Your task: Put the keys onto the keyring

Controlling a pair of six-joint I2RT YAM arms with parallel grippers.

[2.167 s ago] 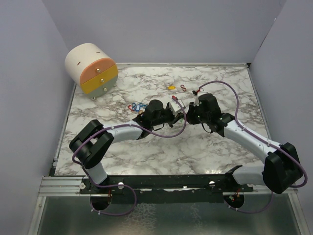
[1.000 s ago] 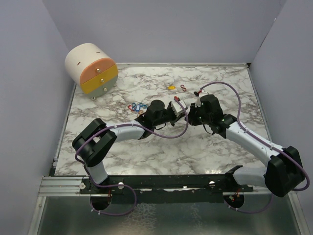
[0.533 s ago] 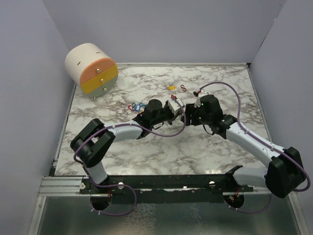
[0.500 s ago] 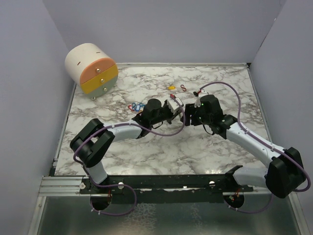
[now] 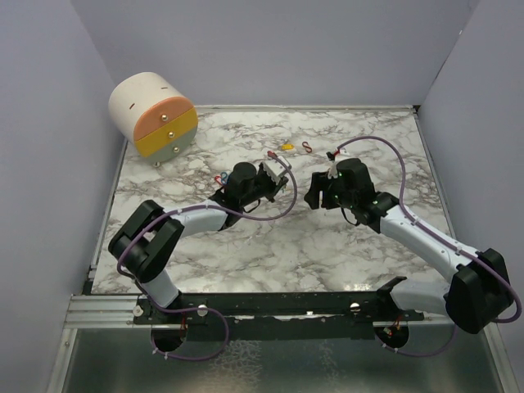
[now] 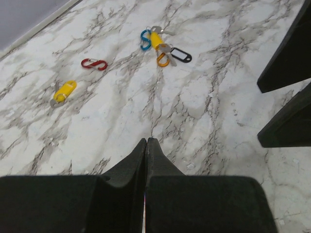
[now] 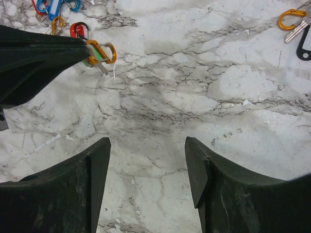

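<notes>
The table top [image 6: 209, 111] presented a smooth, marble-patterned surface with a low sheen. The right gripper [image 7: 147, 141] had matt black plastic fingers [image 7: 73, 189]. The yellow key tag [image 6: 64, 91] was glossy plastic. The red S-clip [image 6: 94, 63] and the orange carabiner [image 7: 103, 51] showed a bright, coated finish, probably metal at this resolution.

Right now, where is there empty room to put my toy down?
The widest bare marble is the near strip, from the left gripper and the open right gripper back to the front edge. More room at the back, between the drawer unit and the yellow key tag. Crowded: around the left gripper, shut on an orange ring, with the key pile beside it.
</notes>
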